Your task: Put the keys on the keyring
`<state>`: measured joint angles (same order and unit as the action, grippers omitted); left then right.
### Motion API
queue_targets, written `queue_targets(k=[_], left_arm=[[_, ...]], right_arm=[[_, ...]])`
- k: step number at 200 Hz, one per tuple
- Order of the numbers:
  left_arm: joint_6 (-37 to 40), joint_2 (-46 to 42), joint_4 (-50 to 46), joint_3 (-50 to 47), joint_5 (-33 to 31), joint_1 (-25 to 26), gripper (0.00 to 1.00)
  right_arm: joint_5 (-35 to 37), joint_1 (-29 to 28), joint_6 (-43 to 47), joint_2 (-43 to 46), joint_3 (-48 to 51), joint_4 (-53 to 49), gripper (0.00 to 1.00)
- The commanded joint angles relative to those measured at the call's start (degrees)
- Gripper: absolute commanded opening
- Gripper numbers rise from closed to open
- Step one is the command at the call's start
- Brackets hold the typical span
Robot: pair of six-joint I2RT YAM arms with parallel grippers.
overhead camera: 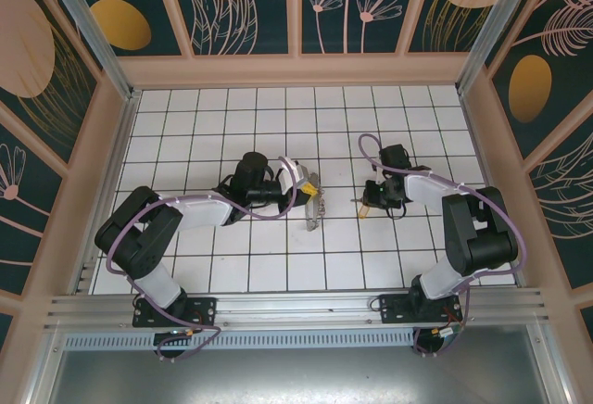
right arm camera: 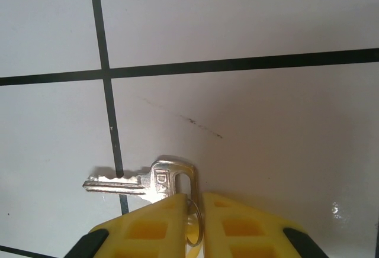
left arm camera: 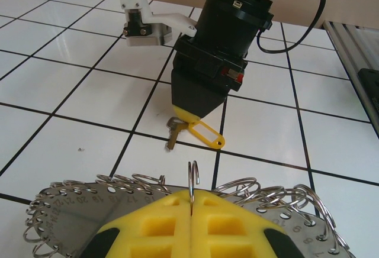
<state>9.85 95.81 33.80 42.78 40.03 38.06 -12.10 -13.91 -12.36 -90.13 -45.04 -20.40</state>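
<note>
Left gripper [left arm camera: 190, 202] pressed shut on one upright loop [left arm camera: 193, 174] at the edge of the keyring [left arm camera: 62, 207], a grey numbered plate fringed with wire loops, mid-table.

Right gripper [right arm camera: 192, 207] is still part open around the small ring on the keys [right arm camera: 139, 184]. The blade sticks out sideways and a yellow tag [left arm camera: 207, 135] lies beside it.

Keys sit on the tiles, near the loop but apart from it.

Step looks like picking up the keys, with threading next. Bring the keys' hole to the loop's split end and slide along the wire, not across it. Left should hold rigid. Can't tell where the split lies.
</note>
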Motion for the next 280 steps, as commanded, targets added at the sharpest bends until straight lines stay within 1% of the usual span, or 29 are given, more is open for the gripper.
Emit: queue_targets(k=[1, 25, 50, 90, 136, 195, 280], left_arm=[[0.89, -0.45, -0.14, 1.57, 1.34, 0.16, 0.0], [0.96, -0.45, -0.23, 1.52, 1.45, 0.09, 0.0], [0.96, -0.32, -0.49, 1.71, 1.49, 0.11, 0.0], [0.85, -0.22, -0.58, 1.8, 1.52, 0.13, 0.0], [1.02, -0.36, -0.88, 1.95, 1.54, 0.16, 0.0], [1.07, -0.36, -1.19, 2.13, 1.62, 0.14, 0.0], [1.12, -0.27, -0.93, 2.11, 1.3, 0.13, 0.0]], right_arm=[[-0.25, 0.37, -0.03, 2.49, -1.88, -1.92, 0.15], [-0.45, 0.37, -0.16, 2.87, -1.91, -2.19, 0.16], [-1.16, 0.4, -0.28, 2.69, -1.66, -2.14, 0.14], [-1.03, 0.46, -0.21, 2.06, -1.59, -2.14, 0.14], [-2.66, 0.46, -0.4, 1.2, -1.49, -2.06, 0.15], [-1.44, 0.42, -0.48, 0.68, -1.89, -2.86, 0.16], [-1.87, 0.46, 0.06, 0.09, -2.31, -3.58, 0.15]])
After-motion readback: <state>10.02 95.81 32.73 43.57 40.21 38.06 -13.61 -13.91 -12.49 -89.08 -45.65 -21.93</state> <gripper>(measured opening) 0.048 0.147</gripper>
